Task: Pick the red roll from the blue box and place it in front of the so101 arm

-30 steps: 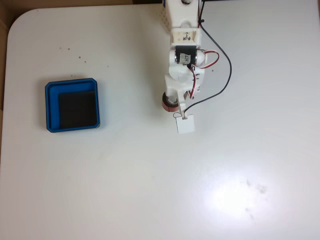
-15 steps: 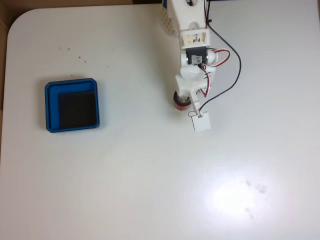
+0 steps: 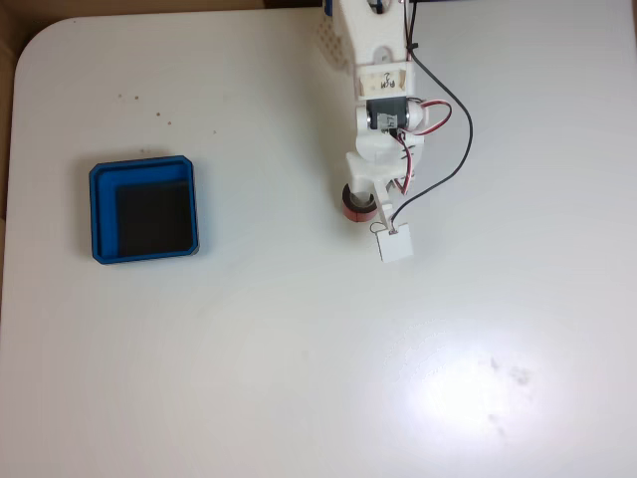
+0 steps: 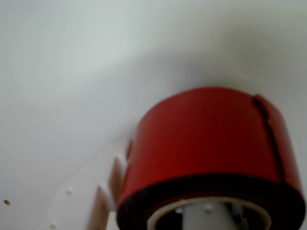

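Observation:
The red roll (image 3: 353, 209) sits at the tip of the white so101 arm (image 3: 378, 75), which reaches down from the top edge of the fixed view. My gripper (image 3: 362, 206) is shut on the roll and covers its right part. In the wrist view the red roll (image 4: 211, 139) looms close at lower right, with its pale core at the bottom edge and the white table behind it. I cannot tell whether it touches the table. The blue box (image 3: 95, 214) lies far to the left with a bare black floor.
The small white square plate of the wrist camera is fixed to the gripper, with a wire running to it. Red and black cables (image 3: 453, 139) loop out to the arm's right. The white table (image 3: 318, 378) spreads wide below; its rounded corner is at top left.
The arm swung to the right with the red roll in its gripper, then eased back slightly left. The blue box has not moved.

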Controlling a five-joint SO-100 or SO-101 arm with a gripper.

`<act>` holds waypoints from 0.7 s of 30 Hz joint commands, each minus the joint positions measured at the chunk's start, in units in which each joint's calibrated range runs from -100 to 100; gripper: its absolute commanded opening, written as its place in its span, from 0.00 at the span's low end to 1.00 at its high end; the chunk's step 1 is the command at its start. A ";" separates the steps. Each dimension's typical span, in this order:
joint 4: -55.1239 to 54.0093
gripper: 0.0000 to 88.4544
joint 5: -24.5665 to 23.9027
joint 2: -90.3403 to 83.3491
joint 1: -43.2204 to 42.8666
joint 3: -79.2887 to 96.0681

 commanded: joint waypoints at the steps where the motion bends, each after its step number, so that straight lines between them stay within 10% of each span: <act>1: -1.06 0.01 0.41 -0.78 3.52 -0.02; 21: -1.55 0.01 0.15 -0.53 0.29 -0.02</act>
